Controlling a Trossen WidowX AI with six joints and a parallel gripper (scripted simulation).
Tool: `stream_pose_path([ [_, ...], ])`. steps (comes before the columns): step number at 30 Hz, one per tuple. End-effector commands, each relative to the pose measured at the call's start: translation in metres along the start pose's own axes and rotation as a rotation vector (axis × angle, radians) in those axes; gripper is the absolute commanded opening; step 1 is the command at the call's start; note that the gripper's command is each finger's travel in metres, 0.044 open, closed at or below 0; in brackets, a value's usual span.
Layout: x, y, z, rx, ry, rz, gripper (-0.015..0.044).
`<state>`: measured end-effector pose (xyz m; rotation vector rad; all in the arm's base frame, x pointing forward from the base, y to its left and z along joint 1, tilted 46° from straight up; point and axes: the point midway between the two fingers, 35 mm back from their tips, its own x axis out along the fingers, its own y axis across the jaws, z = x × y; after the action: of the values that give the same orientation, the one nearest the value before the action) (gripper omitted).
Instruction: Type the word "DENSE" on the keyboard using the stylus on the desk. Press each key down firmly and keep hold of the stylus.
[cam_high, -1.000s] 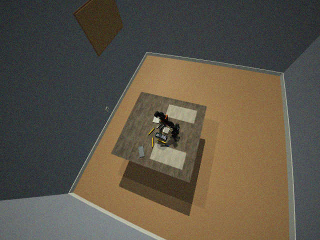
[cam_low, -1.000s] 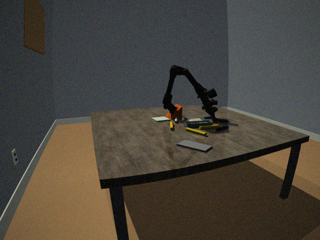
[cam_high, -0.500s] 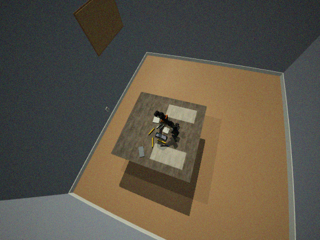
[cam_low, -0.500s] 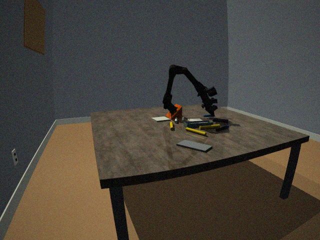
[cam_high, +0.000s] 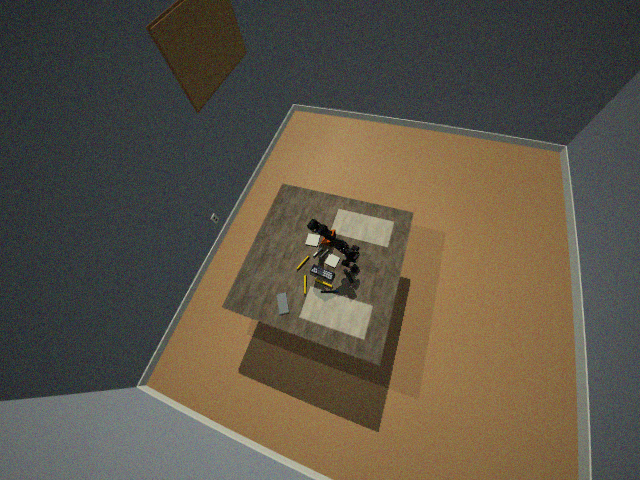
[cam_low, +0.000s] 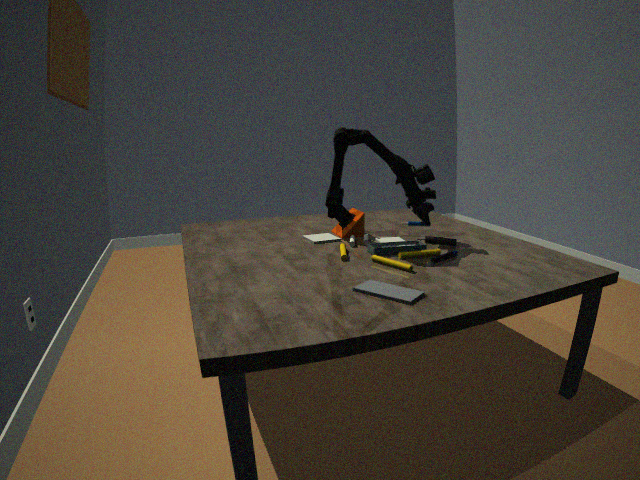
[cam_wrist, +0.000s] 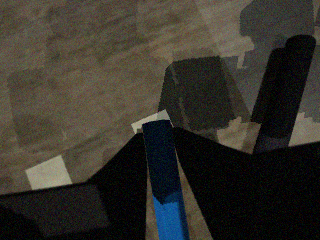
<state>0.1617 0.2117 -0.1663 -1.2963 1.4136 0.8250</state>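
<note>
Blue stylus gripped in nearly closed claw; keyboard well apart.

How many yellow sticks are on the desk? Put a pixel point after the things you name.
3 visible. One yellow stick (cam_high: 324, 283) (cam_low: 419, 253) lies alongside the keyboard (cam_high: 322, 272) (cam_low: 379, 249); another (cam_high: 305, 284) (cam_low: 391, 262) is nearer the grey slab (cam_high: 282, 303) (cam_low: 388, 291); the third (cam_high: 302, 262) (cam_low: 343, 251) lies left of the keyboard in both room views. The arm could hide more.

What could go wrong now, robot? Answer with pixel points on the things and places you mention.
The blue stylus (cam_low: 416, 223) (cam_wrist: 172, 220) sticks out sideways from my claw (cam_high: 354, 269) (cam_low: 428, 222) (cam_wrist: 158, 136), so it might twist or press badly. The keyboard's (cam_high: 323, 272) (cam_low: 397, 248) keys look small and close together, so I might hit the wrong letter. A yellow stick (cam_high: 324, 283) (cam_low: 419, 253) lies beside it; I could bump that.
</note>
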Motion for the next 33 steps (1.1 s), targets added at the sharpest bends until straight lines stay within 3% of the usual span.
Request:
stream_pose_path([
  [1, 0.001, -0.003, -0.003, 0.110, 0.040, -0.046, 0.0000],
  [18, -0.001, -0.016, -0.017, 0.597, 0.131, -0.282, 0.0000],
  [33, -0.010, -0.029, -0.024, 0.990, 0.083, -0.535, 0.0000],
])
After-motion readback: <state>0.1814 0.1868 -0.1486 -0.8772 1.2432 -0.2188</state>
